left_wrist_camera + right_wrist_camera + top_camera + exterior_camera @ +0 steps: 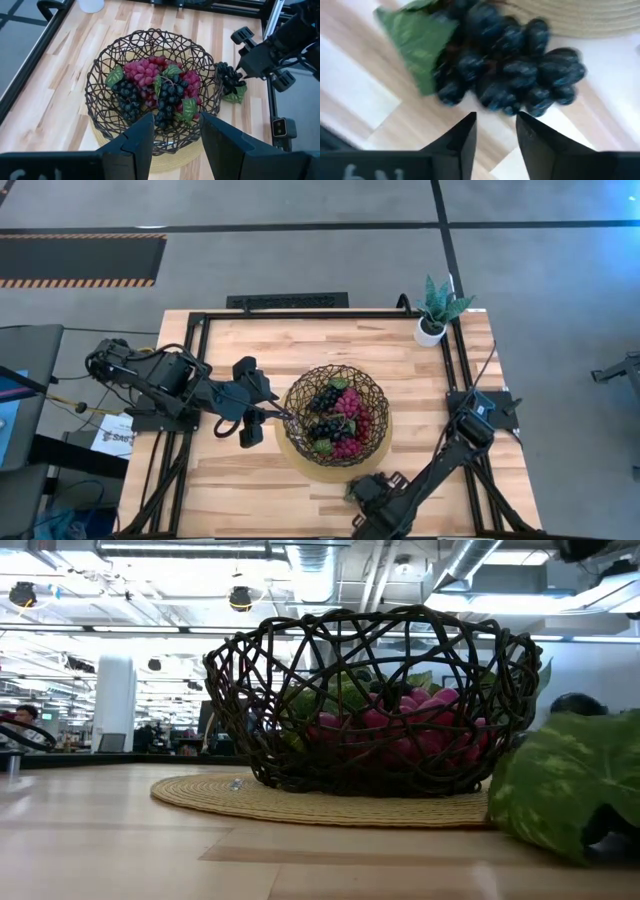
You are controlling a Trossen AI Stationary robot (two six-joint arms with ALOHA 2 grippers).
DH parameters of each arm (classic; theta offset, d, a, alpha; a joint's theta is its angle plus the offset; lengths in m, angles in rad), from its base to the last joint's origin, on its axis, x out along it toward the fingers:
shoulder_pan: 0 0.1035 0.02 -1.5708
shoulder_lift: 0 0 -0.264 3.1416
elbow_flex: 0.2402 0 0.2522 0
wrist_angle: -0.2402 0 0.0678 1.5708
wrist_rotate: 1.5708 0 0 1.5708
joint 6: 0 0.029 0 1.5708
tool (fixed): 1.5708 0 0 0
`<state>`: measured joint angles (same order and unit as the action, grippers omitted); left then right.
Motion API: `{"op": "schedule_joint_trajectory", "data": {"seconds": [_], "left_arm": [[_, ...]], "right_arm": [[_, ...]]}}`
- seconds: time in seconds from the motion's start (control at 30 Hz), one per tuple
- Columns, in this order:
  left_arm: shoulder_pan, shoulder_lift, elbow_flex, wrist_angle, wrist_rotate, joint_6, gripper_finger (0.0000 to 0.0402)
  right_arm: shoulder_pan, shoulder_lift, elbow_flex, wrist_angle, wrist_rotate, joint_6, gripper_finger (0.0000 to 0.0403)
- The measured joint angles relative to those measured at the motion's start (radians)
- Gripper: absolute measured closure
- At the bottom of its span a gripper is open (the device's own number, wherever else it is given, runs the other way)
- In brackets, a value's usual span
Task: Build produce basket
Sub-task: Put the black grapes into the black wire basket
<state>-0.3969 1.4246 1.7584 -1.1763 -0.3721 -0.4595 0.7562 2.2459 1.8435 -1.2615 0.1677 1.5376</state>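
Observation:
The dark woven basket [335, 412] stands on its tan round base at the table's middle. It holds several red and dark grape bunches with green leaves [157, 87]. My left gripper [258, 420] is open and empty at the basket's left rim; its fingers frame the basket in its wrist view [175, 137]. My right gripper [362, 490] is open near the table's front edge. Just ahead of its fingertips [495, 127], a dark grape bunch [512, 75] with a green leaf [417, 42] lies on the table beside the tan base. The bunch also shows in the left wrist view [227, 77].
A small white pot with a green plant [432, 318] stands at the table's far right corner. A black frame [200, 330] runs around the table top. The low view shows the basket [375, 705] with the loose bunch's leaf [560, 785] to its right.

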Motion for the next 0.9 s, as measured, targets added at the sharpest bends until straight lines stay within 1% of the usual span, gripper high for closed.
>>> {"op": "schedule_joint_trajectory", "data": {"seconds": [0.1, 0.27, 0.3, 0.43, 0.5, 0.6, 0.67, 0.77, 0.87, 0.9], "left_arm": [[0.0, 0.0, 0.0, 0.0, 0.0, 0.0, 0.0255], [0.0, 0.0, 0.0, 0.0, 0.0, 0.001, 0.0255], [0.0, 0.0, 0.0, 0.0, 0.0, 0.001, 0.0255], [0.0, 0.0, 0.0, 0.0, 0.0, 0.001, 0.0255], [0.0, 0.0, 0.0, -0.001, 0.0, 0.001, 0.0255], [0.0, 0.0, 0.0, -0.002, 0.0, 0.002, 0.0255], [0.0, 0.0, 0.0, -0.002, 0.0, 0.002, 0.0255], [0.0, 0.0, 0.0, -0.003, 0.0, 0.002, 0.0255], [0.0, 0.0, 0.0, -0.003, 0.0, 0.002, 0.0255], [0.0, 0.0, 0.0, -0.003, 0.0, 0.002, 0.0255]], "right_arm": [[-0.015, 0.0, 0.0, -0.012, 0.0, -0.026, 0.0285], [-0.034, 0.0, 0.0, -0.012, 0.0, -0.091, 0.0378], [-0.037, 0.0, 0.0, -0.011, 0.0, -0.103, 0.0389], [-0.051, 0.0, 0.005, -0.016, -0.001, -0.113, 0.039], [-0.053, 0.002, 0.032, -0.027, -0.001, -0.115, 0.0397], [-0.053, 0.002, 0.109, -0.068, -0.001, -0.113, 0.0399], [-0.051, 0.002, 0.184, -0.112, 0.003, -0.108, 0.04], [-0.037, 0.002, 0.327, -0.182, 0.056, -0.099, 0.0401], [-0.016, 0.001, 0.484, -0.266, 0.153, -0.074, 0.0401], [-0.009, -0.004, 0.516, -0.283, 0.197, -0.07, 0.0402]]}}
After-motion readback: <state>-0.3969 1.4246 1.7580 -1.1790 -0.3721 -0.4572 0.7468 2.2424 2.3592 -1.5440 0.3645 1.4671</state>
